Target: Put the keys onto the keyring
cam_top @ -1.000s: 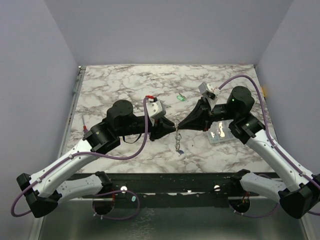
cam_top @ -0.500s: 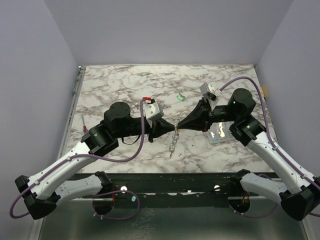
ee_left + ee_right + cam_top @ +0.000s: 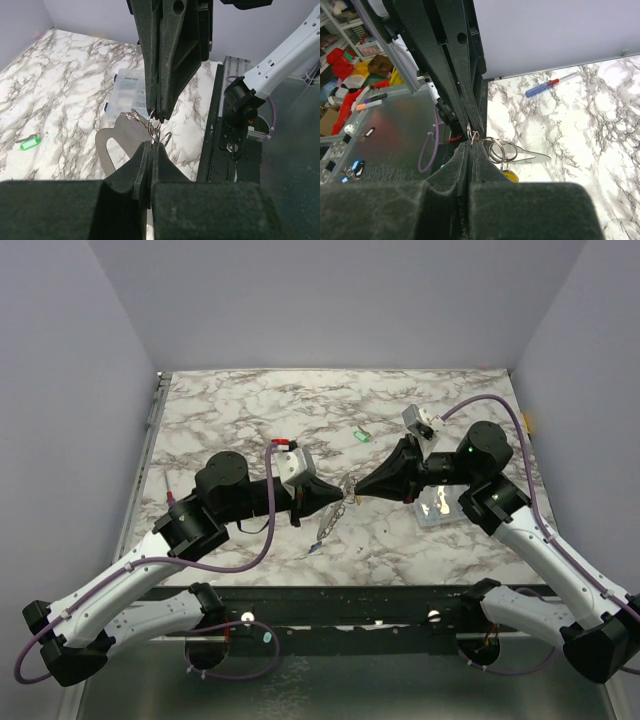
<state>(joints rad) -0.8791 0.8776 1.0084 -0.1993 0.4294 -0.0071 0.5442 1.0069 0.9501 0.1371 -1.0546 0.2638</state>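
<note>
Silvery keyring (image 3: 345, 498) mid-frame, lifted off bench (image 3: 230, 410), chain dangling lower left. Left jaws, apart a second ago, now clenched on ring, nose-to-nose with right jaws clenched on same. I judge two-handed hold set; green key (image 3: 362, 437) unthreaded, above centre.

Marble table (image 3: 250, 410) with green key (image 3: 362, 436), clear box (image 3: 438, 508), screwdriver (image 3: 550, 84)

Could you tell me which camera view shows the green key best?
The left wrist view: the green key appears largest, unobstructed. The top external view shows it only as a tiny speck; the right wrist view misses it.
</note>
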